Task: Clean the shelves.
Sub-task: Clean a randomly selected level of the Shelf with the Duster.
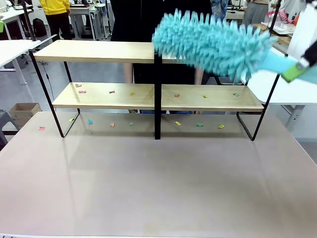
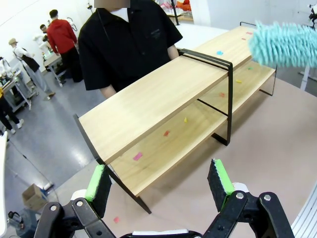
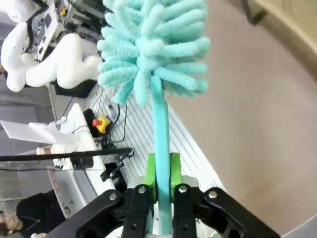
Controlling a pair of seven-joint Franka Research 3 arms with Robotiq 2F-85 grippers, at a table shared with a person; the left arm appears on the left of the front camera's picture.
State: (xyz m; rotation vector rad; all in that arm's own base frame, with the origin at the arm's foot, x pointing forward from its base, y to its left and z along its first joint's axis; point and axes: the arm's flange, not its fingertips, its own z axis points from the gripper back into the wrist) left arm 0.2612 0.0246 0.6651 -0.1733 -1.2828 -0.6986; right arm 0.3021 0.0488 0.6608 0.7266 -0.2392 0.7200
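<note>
The shelves (image 1: 106, 51) stand across the far half of the table, two light wooden boards on a black frame with a centre post. A fluffy teal duster (image 1: 213, 43) hovers at the right half of the top board, its handle clamped in my shut right gripper (image 1: 295, 73). The right wrist view shows the gripper (image 3: 161, 173) shut on the handle, with the duster head (image 3: 153, 44) beyond. My left gripper (image 2: 158, 181) is open and holds nothing, back from the left end of the shelves (image 2: 163, 94). The duster (image 2: 285, 42) is at their far end.
Small coloured scraps (image 1: 81, 91) dot the lower board, and more scraps (image 1: 90, 121) lie on the table (image 1: 158, 188) under it. A person in a black shirt (image 2: 129, 44) stands right behind the shelves. A cardboard box (image 1: 24, 112) sits on the floor at left.
</note>
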